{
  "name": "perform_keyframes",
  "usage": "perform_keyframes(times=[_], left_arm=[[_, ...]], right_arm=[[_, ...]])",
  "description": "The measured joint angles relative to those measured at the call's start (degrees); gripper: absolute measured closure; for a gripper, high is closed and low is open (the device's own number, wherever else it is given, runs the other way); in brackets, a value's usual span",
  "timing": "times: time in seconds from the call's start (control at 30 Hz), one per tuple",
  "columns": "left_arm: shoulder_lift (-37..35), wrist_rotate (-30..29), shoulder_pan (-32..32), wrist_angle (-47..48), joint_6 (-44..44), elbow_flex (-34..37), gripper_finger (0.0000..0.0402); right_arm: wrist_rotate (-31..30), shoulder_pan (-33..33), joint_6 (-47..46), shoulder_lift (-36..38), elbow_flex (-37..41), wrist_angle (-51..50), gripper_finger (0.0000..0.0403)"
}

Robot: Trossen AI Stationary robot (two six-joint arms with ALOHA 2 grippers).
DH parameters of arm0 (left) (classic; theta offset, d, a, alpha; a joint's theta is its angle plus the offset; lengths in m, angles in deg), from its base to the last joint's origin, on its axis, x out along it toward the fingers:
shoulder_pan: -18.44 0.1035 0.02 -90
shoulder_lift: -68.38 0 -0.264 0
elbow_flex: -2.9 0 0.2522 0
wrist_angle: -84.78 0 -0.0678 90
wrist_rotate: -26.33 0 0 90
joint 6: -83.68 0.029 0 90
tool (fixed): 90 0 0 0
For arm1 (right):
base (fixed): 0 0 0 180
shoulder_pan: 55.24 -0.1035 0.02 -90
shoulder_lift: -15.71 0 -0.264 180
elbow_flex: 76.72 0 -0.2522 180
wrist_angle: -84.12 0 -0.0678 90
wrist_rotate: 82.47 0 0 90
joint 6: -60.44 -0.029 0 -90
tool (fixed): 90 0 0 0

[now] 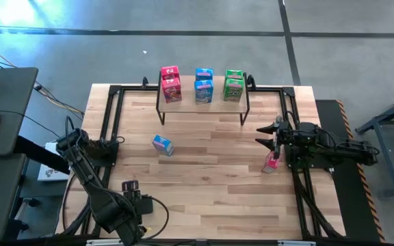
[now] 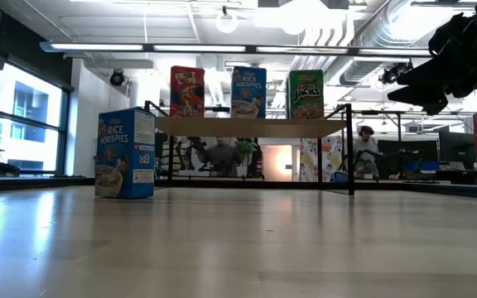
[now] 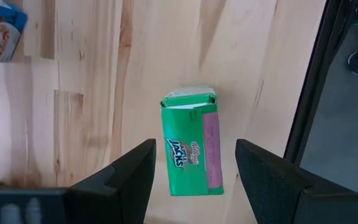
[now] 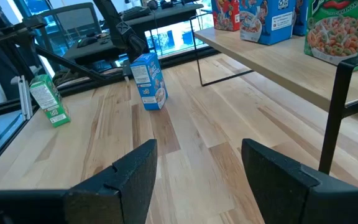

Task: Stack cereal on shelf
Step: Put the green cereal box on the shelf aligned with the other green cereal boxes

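The left gripper (image 3: 191,171) hangs over the near left part of the table (image 1: 211,184), its fingers (image 3: 126,174) spread apart and holding nothing. A green cereal box (image 3: 191,146) stands directly below it, framed between the two fingers but not touched by them.

The right gripper (image 1: 269,134) hovers at the table's right side, its jaws also apart and empty. A red-pink cereal box (image 1: 272,162) stands just beside it, slightly nearer the front edge. A blue cereal box (image 1: 163,144) stands well away from both grippers, mid-table. The shelf (image 1: 204,104), beyond the right gripper, carries red-pink, blue and green boxes in rows.
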Motion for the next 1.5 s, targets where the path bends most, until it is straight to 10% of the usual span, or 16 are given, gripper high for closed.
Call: perform_keyframes(times=[1.5], left_arm=[[-0.5, 0.6, 0.9, -8.1, -3.5, 7.8, 0.0188]], right_arm=[[0.0, 0.0, 0.0, 0.0, 0.0, -0.2, 0.0176]])
